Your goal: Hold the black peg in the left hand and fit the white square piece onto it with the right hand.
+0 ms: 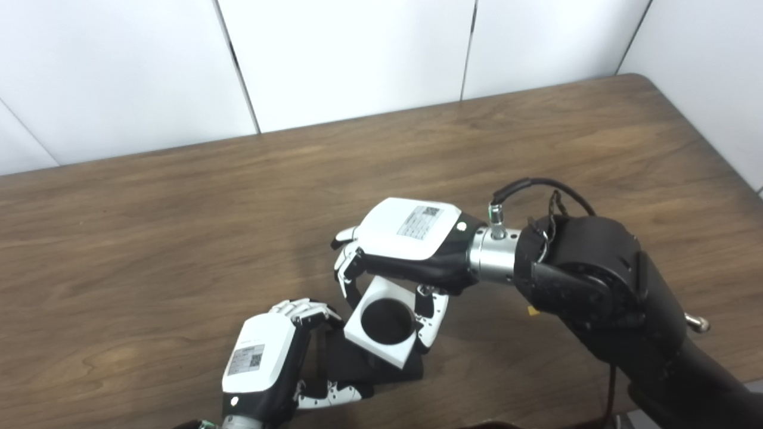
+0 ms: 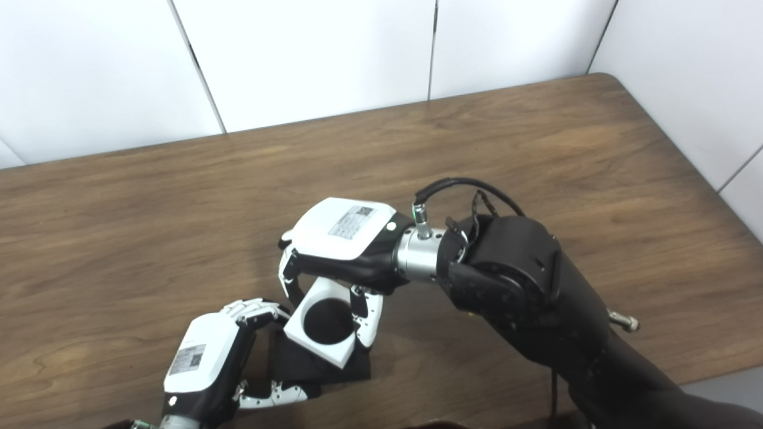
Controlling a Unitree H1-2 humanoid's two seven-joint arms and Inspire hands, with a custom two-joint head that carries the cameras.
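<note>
- Right hand (image 1: 411,238) has its fingers (image 1: 430,316) clamped on the white square piece (image 1: 381,325), tilted, round hole facing up at the cameras.
- Left hand (image 1: 262,357) is wrapped around the black peg part (image 1: 357,363), just under that piece; can't tell if the two touch.
- All of this sits near the bench (image 1: 179,238) front edge. Loads of bare wood behind and to both sides.
- Both hands carry white stickers with QR-type codes, too small to read.
</note>
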